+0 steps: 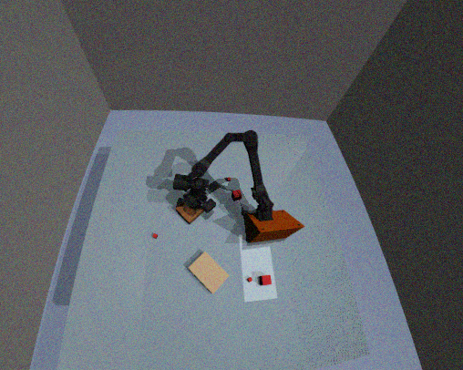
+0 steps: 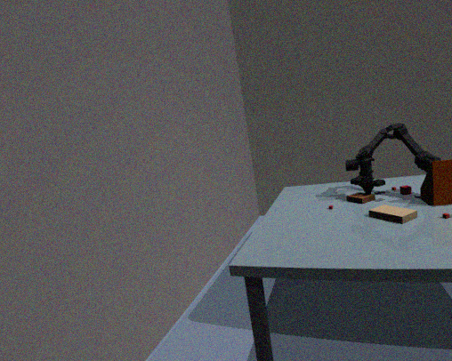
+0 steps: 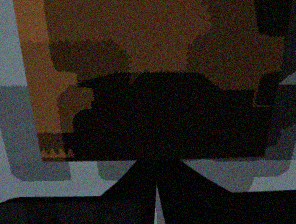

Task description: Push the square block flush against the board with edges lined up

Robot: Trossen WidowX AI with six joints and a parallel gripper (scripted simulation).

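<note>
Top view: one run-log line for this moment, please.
claw: shut, empty, low over square block | board: apart from block | contact: none
</note>
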